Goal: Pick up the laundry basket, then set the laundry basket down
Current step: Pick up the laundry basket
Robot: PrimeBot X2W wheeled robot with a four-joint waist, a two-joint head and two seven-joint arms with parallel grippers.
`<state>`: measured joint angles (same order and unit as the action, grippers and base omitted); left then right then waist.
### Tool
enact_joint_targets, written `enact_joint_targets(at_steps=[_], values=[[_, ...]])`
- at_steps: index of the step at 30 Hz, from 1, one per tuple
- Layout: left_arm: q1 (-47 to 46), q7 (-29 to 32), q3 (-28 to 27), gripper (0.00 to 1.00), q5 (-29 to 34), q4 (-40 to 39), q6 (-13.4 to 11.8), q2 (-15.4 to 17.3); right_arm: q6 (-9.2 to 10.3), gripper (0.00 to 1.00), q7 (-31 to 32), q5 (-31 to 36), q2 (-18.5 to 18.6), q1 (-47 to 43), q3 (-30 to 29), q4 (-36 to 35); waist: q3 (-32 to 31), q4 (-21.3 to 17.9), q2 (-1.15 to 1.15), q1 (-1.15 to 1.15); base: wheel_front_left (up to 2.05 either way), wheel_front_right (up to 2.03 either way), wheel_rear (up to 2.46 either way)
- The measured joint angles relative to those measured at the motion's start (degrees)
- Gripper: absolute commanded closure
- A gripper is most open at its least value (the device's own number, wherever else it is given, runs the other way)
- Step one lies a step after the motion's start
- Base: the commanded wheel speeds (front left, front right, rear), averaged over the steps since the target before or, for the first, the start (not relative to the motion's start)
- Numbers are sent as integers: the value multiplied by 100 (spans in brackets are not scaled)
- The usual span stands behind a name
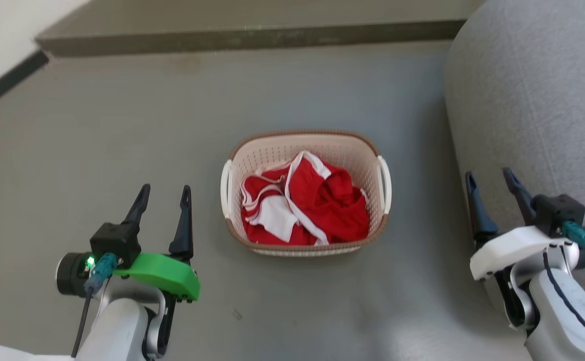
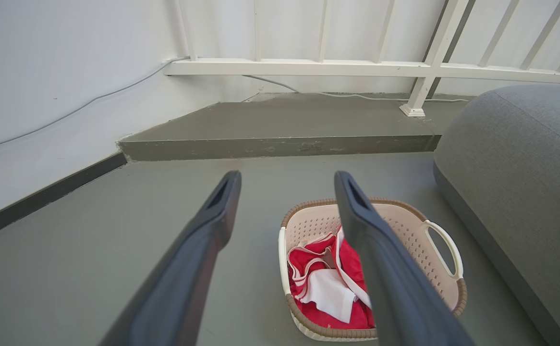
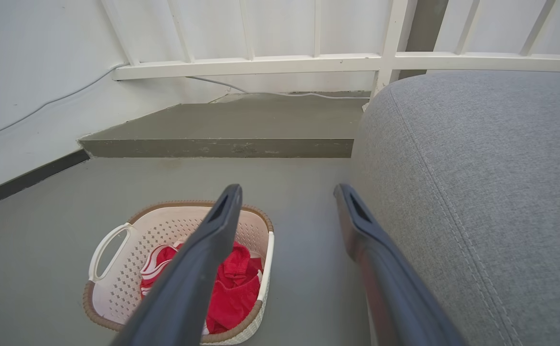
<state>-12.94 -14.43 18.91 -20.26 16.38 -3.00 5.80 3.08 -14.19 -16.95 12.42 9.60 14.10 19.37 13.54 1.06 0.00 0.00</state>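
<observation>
1. The laundry basket (image 1: 272, 153) is set on the grey floor (image 1: 97, 125), between the two arms; red and white clothes (image 1: 322, 200) are heaped inside it.
2. The left gripper (image 1: 166, 188) is held left of the basket and apart from it, fingers spread wide, nothing gripped.
3. The right gripper (image 1: 488, 173) is held right of the basket, close beside a grey cushion (image 1: 533, 100), fingers parted, nothing gripped.
4. A raised step (image 1: 247, 37) is seen at the far side.
</observation>
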Motion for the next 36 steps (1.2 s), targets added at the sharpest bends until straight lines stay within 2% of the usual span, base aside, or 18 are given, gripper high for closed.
enact_joint_targets(at_steps=[20,36], values=[[-1053,0,112,0,16,213,109,-178,-81,0,-16,40,16,863,-42,-23,1618,136,0,0,0,0,0],[-2501,7,176,0,-67,655,403,-303,-162,0,-25,40,60,2089,-165,149,3029,177,0,1,0,0,0]])
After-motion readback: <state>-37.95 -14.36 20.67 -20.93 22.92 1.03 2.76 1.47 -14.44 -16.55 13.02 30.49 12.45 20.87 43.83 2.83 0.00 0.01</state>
